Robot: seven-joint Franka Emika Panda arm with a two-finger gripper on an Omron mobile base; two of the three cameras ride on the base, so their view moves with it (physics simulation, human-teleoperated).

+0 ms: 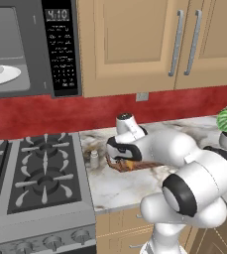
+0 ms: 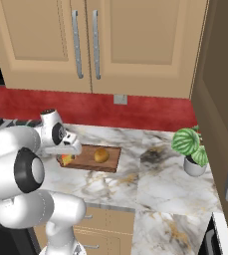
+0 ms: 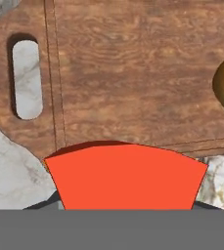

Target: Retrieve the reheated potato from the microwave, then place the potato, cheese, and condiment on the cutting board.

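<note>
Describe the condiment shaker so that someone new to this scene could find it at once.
Start at the gas stove under the microwave and go to the marble counter on its right. The condiment stands upright close to the stove's edge, beside the cutting board, not on it. It is the small pale grey cylinder with a rounded cap.

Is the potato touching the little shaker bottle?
Apart. In the left base view the condiment stands on the counter beside the stove; in the right base view the potato sits on the cutting board.
</note>
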